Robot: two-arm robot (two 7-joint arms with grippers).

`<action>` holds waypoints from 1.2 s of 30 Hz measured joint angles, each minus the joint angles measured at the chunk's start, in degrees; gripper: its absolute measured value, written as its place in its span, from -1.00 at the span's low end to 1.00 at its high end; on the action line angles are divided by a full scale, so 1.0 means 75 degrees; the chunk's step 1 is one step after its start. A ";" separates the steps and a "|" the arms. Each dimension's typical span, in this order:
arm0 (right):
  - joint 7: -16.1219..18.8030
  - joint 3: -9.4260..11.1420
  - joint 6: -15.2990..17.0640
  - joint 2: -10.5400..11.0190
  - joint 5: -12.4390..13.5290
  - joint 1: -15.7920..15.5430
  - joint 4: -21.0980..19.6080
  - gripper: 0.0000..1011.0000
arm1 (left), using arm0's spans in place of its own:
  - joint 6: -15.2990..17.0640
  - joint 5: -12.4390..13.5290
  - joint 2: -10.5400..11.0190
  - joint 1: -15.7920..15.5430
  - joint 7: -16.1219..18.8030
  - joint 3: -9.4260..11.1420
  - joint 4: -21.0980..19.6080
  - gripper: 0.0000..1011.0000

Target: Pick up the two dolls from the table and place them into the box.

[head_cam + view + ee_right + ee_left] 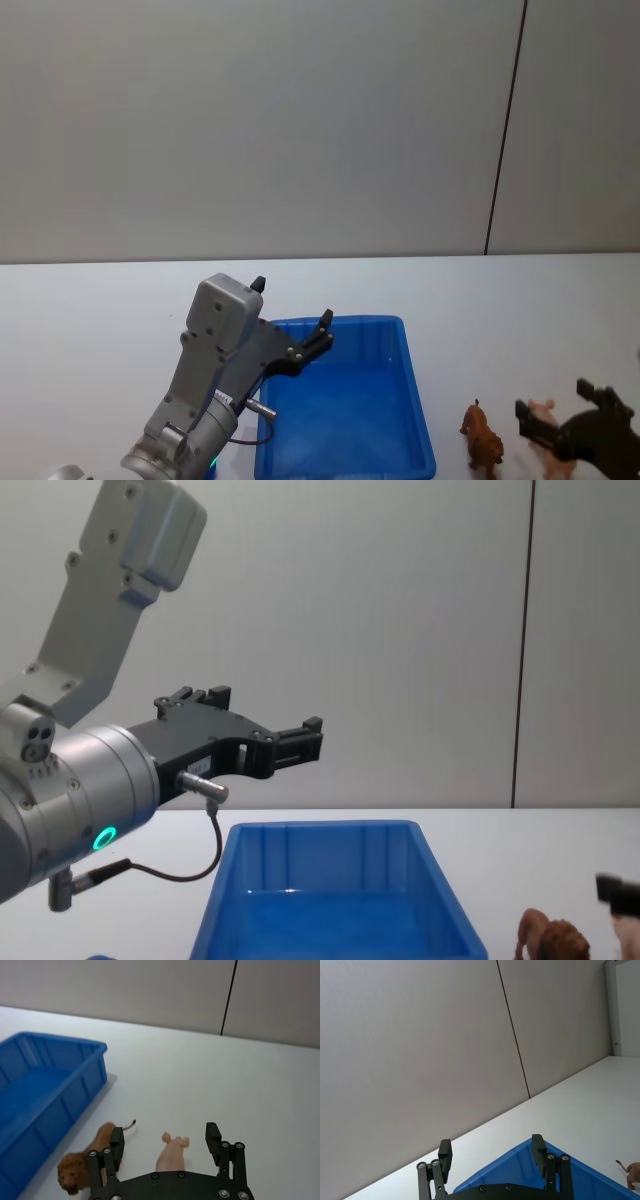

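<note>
Two dolls, one brown lion-like plastic figure with a thin tail and one pale pink animal figure, stand on the flat white tabletop, outside the rectangular bright blue plastic bin. The lion is just right of the bin's right wall and apart from it; the pink doll is just right of the lion.

In the head view the right gripper covers part of the pink doll. In the right wrist view one finger overlaps the lion's hindquarters. The chest view cuts the lion at the lower edge, and the head view cuts off the bin's near end.

The right gripper's jaws are spread, with the pink doll between them; whether they touch it cannot be told. The left gripper, also spread and holding nothing, is raised over the bin's far left rim.

Bare tabletop runs from the dolls and the bin to the grey wall behind.

Count: two dolls, one bin, two grippers.
</note>
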 joint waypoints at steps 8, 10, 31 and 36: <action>0.0216 -0.0032 0.0335 -0.0008 -0.0035 0.0053 0.0411 0.98 | 0.0000 0.0000 0.0000 0.0000 0.0000 0.0000 0.0000 0.98; 0.0282 -0.0053 0.0434 -0.0027 -0.0038 0.0075 0.0530 0.98 | 0.0000 0.0000 0.0000 0.0000 0.0000 0.0000 0.0000 0.98; 0.0456 -0.0147 0.0509 -0.0117 -0.0006 0.0097 0.0903 0.06 | 0.0000 0.0000 0.0000 0.0000 0.0000 0.0000 0.0000 0.98; 0.0375 -0.0150 0.0259 -0.0088 -0.0155 0.0026 0.0735 -0.23 | 0.0000 0.0000 0.0000 0.0000 0.0000 0.0000 0.0000 0.98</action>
